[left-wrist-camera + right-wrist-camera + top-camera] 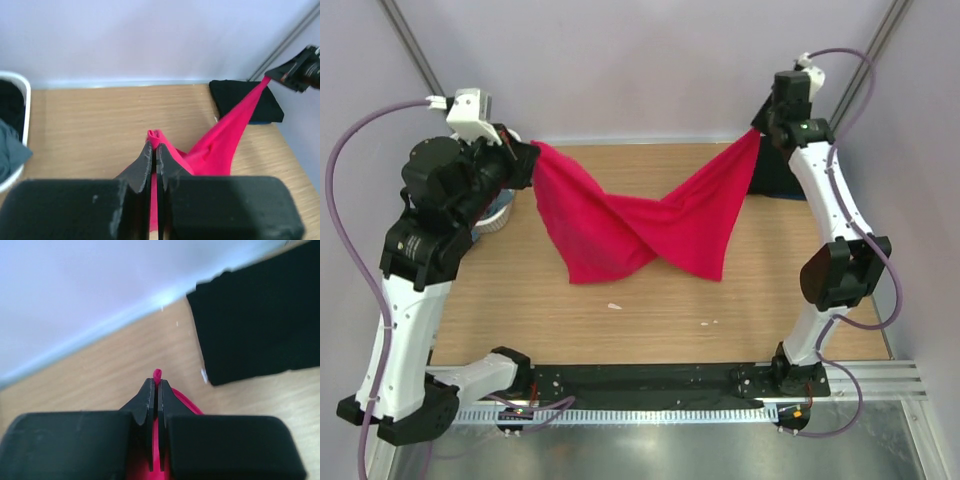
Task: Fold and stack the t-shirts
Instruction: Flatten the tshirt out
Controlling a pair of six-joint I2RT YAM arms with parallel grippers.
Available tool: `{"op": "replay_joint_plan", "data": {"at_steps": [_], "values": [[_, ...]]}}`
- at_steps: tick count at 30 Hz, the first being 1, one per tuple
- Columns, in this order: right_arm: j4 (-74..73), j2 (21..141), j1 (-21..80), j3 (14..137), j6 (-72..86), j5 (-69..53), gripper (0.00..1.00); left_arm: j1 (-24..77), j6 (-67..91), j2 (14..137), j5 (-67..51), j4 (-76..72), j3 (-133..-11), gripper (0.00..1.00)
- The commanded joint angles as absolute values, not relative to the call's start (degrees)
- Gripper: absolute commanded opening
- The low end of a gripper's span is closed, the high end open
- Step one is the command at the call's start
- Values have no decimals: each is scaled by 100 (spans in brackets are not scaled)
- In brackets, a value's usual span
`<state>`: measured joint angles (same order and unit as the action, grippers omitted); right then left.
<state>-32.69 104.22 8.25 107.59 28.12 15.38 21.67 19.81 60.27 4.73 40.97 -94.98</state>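
The left gripper (527,160) is pinched tight on one corner of the crimson-red t-shirt (640,228), its two fingers pressed together, with a small nub of red cloth poking out above the tips, as the left wrist view shows (154,146). The right gripper (761,130) is clamped on the opposite corner in the same way, with a red tuft standing just above its closed tips (156,385).

Between them the red shirt hangs spread across the far half of the wooden table (650,320). It is held high at both ends and twisted once in the middle, so the two halves cross. Its lower edge sags toward the tabletop, but I can't tell whether it touches.

A folded black t-shirt (255,325) lies flat at the far right corner of the table, just below the right gripper. On the far left, behind the left arm, stands the white basket (26,92), with a grey-blue shirt (10,150) and some dark cloth (10,102) inside it.
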Motion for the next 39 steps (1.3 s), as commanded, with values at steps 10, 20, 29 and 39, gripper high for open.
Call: {"op": "replay_joint_plan", "data": {"at_steps": [10, 20, 29, 39], "values": [[-3173, 10064, 211, 9768, 2681, 1002, 1, 2214, 2894, 4501, -2153, 2691, -6446, 0], [-3348, 10247, 149, 9018, 2584, 809, 1, 4928, 5490, 3471, 534, 1829, -3007, 0], [-3287, 9871, 149, 8596, 2514, 905, 1, 6812, 5942, 6344, 1600, 1932, -3486, 26], [-3094, 9422, 150, 8428, 2435, 870, 1, 5840, 5099, 6014, 3270, 4053, -6116, 100]]}}
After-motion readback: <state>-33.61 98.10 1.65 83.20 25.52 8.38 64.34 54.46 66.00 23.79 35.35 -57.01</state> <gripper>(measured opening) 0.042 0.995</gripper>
